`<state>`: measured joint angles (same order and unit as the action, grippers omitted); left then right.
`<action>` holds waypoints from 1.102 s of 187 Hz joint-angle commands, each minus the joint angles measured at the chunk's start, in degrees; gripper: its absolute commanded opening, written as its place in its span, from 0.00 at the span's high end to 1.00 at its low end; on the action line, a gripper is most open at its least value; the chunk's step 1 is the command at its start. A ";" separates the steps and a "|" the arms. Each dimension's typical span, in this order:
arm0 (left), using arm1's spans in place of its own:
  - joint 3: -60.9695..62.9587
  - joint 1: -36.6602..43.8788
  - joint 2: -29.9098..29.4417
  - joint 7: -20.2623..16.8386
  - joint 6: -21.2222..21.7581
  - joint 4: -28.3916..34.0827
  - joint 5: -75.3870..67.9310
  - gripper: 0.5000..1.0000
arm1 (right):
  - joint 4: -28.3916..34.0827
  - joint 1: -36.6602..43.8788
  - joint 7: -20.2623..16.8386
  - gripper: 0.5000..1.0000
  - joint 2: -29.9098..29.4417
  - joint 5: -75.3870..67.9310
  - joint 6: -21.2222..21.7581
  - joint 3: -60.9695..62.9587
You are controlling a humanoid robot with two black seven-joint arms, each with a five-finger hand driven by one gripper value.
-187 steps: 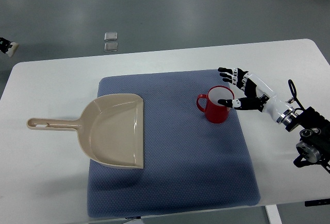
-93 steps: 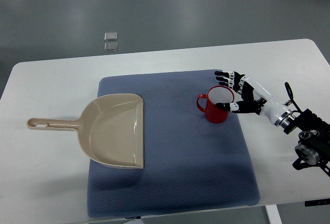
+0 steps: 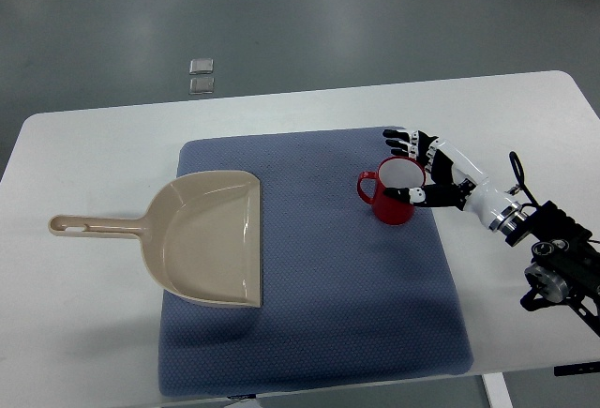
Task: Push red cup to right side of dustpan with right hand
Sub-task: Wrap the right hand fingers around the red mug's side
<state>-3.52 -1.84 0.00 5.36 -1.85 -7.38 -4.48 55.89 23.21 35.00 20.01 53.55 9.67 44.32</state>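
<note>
A red cup with a white inside stands upright on the blue mat, its handle pointing left. The beige dustpan lies on the mat's left part, its handle reaching left over the white table. My right hand comes in from the right edge and sits against the cup's right side. Its fingers are spread, curving around the rim's far and right side without gripping. A wide strip of mat lies between cup and dustpan. The left arm is out of view.
The white table extends around the mat on all sides. Beyond its far edge is grey floor with two small square plates. The right arm's wrist and cabling lie over the table's right part.
My right hand has slid left and closed in on the cup, fingers now curving around its right rim. The cup has barely shifted; the dustpan has not moved.
</note>
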 commanded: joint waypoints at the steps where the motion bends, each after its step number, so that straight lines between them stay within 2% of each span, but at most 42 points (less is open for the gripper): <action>1: 0.00 0.00 0.00 0.01 0.00 0.00 0.00 0.00 | 0.00 -0.09 0.00 0.14 0.03 0.06 0.08 -0.03; 69: 0.00 0.00 0.00 0.01 0.00 0.00 0.00 0.00 | -0.08 0.08 0.00 0.14 0.03 3.58 -0.01 0.06; 206: 0.00 0.00 0.00 0.01 0.00 0.00 0.00 0.00 | -2.37 0.08 0.00 0.14 -2.60 4.11 -3.08 -0.29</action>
<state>-3.52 -1.84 0.00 5.36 -1.85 -7.38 -4.48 53.90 23.38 35.00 17.85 57.69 7.08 44.10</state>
